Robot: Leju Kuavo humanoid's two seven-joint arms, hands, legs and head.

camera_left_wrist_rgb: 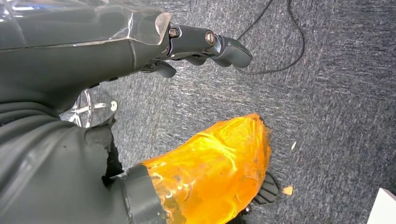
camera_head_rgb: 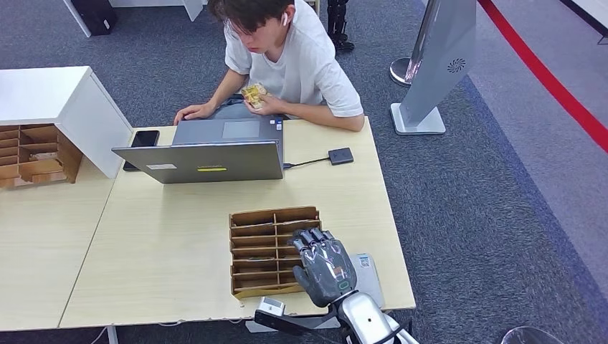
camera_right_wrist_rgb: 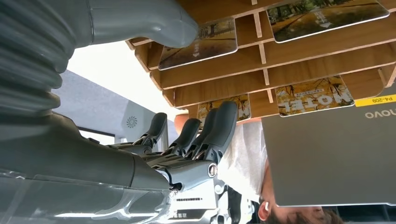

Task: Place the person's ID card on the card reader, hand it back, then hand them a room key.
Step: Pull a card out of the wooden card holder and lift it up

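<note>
My right hand (camera_head_rgb: 324,266) hovers over the near right part of the wooden key rack (camera_head_rgb: 267,251), fingers spread and pointing away from me, holding nothing. In the right wrist view its thumb (camera_right_wrist_rgb: 154,21) lies close to a room key card (camera_right_wrist_rgb: 201,42) in a slot, and other key cards (camera_right_wrist_rgb: 314,95) marked HOTEL sit in neighbouring slots. The person across the table holds a yellowish card (camera_head_rgb: 254,94) in one hand. The small black card reader (camera_head_rgb: 340,155) lies to the right of the laptop, cabled to it. My left hand (camera_left_wrist_rgb: 210,46) hangs over the carpet, holding nothing.
An open grey laptop (camera_head_rgb: 208,154) stands between the rack and the person, with a black phone (camera_head_rgb: 143,140) at its left. A second wooden rack (camera_head_rgb: 36,154) and a white box (camera_head_rgb: 50,93) stand at the far left. A flat grey item (camera_head_rgb: 369,276) lies beside my right hand.
</note>
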